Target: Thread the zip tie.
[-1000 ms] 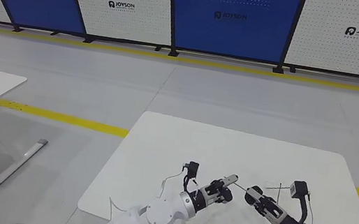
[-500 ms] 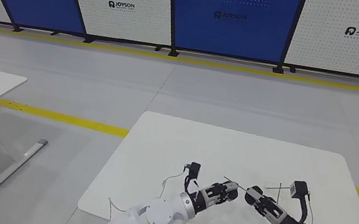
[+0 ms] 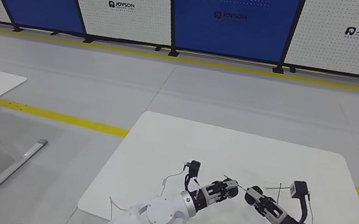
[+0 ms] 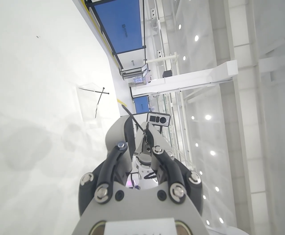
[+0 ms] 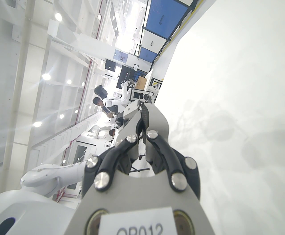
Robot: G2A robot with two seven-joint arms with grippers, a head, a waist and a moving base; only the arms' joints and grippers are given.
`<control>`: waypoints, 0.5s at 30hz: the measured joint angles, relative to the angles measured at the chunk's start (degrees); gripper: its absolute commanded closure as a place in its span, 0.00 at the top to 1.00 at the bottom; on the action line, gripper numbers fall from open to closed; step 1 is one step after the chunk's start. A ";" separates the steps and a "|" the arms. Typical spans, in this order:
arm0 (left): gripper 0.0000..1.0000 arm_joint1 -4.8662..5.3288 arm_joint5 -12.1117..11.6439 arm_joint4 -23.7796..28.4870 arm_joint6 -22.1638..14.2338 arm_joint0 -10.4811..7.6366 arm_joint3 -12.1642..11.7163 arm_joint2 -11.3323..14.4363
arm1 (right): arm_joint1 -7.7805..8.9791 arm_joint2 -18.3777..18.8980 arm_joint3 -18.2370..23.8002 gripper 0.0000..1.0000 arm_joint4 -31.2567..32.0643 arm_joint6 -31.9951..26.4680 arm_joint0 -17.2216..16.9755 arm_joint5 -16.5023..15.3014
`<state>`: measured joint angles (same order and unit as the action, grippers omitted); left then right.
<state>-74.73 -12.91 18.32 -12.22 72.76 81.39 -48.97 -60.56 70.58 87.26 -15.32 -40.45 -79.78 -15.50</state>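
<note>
Left wrist view puts the left gripper (image 4: pixel 138 124) nearest, its claw standing apart, with the black zip tie (image 4: pixel 133 119) slanting across the gap and its pointed tail free. Just beyond, the right gripper (image 5: pixel 143 111) has its claw pressed together, seemingly clamped on the tie's other end, though the contact itself is hidden. Both hang tip to tip above the white table (image 3: pixel 230 148). Farther off lie spare ties (image 4: pixel 99 95). My reading is that the tie is picked up and lined up, but no closed loop shows, so the threading itself is left.
</note>
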 measured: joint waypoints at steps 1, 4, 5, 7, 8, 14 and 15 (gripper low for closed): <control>0.03 -0.05 0.00 -0.02 0.08 -0.07 -0.11 0.03 | 0.00 0.00 0.00 0.00 0.00 0.00 0.00 0.00; 0.00 -0.15 0.02 -0.08 0.24 -0.15 -0.27 0.07 | 0.00 0.00 0.00 0.00 0.00 0.00 0.00 0.00; 0.00 -0.17 0.02 -0.10 0.24 -0.17 -0.30 0.07 | 0.00 0.00 0.00 0.00 0.00 0.00 0.00 0.00; 0.00 -0.21 -0.02 -0.17 0.22 -0.20 -0.37 0.07 | 0.00 0.00 0.00 0.00 0.00 0.00 0.00 0.00; 0.00 -0.23 -0.05 -0.23 0.19 -0.22 -0.39 0.07 | 0.00 0.00 0.00 0.00 0.00 0.00 0.00 0.00; 0.00 -0.32 -0.55 -0.52 -0.43 -0.12 -0.50 0.17 | -0.02 -0.03 0.06 1.00 0.03 0.21 -0.07 0.10; 0.00 -0.32 -0.68 -0.51 -0.52 -0.04 -0.43 0.14 | -0.05 -0.10 0.21 1.00 0.10 0.56 -0.17 0.31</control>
<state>-75.05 -13.59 17.81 -12.74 72.72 80.96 -48.83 -60.61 70.49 87.47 -15.22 -39.89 -79.95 -15.19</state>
